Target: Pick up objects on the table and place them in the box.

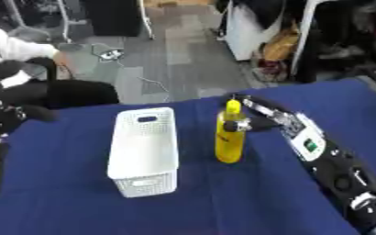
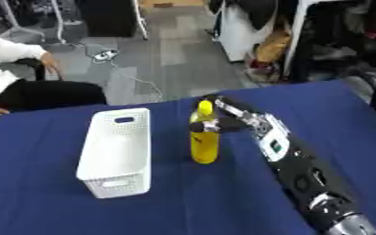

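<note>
Left eye view alone shows left robot hand [image 1: 7, 98], fingers unclear; right robot hand [image 2: 235, 117] open around yellow bottle [image 2: 204, 142], beside white basket [image 2: 115, 153]

We see a surface [image 1: 79, 211] covered in a deep blue cloth, lying askew so that its far edge climbs toward 2 o'clock. Two things stand directly on it. A white perforated box [image 2: 115, 153], open at the top with a handle slot in its end wall, sits left of the middle, its long axis running from 6 to 12 o'clock. At 3 o'clock from the box, near it but apart, a yellow bottle [image 1: 229, 144] stands upright on the cloth.
</note>
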Robot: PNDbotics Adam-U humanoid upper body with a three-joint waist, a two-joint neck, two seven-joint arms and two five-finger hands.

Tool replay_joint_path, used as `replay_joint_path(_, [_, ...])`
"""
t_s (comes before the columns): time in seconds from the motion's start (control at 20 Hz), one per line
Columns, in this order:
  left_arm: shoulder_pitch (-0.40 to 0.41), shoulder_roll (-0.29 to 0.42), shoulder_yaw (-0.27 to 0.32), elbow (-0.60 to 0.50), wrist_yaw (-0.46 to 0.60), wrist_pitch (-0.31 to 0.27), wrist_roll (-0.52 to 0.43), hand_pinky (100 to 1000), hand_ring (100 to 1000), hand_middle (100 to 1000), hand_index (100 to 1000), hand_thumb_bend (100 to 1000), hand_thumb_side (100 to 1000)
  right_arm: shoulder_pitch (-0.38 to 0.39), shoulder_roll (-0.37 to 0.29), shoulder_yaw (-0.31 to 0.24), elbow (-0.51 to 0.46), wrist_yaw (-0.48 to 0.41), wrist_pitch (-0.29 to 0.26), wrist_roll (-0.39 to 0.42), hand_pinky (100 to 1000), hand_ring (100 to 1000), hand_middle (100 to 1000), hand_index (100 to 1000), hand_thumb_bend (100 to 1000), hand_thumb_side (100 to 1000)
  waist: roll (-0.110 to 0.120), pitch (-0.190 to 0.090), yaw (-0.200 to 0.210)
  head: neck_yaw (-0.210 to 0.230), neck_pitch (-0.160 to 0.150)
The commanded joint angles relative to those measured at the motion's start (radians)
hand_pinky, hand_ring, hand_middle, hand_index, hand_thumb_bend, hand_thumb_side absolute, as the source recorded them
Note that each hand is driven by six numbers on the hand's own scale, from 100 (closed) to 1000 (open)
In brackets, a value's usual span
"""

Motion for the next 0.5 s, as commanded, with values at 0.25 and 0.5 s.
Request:
replay_joint_path(0.25, [-0.026,0.006,0.002,-0.014,0.004,0.000,-0.007,664,793,908,870,268,749,-0.037,0.000,-0.040,0.068,-0.188,0.070,0.068,1000,842,916,861,1000,810,0.001,-0.007,0.003,-0.056,-0.047])
replay_joint_path(0.5, [-0.030,0.005,0.002,-0.014,0.006,-0.001,-0.010,665,793,908,870,267,749,-0.044,0.005,-0.044,0.095,-0.235,0.107,0.092,1000,850,927,867,1000,769,0.002,-0.005,0.005,-0.056,-0.058])
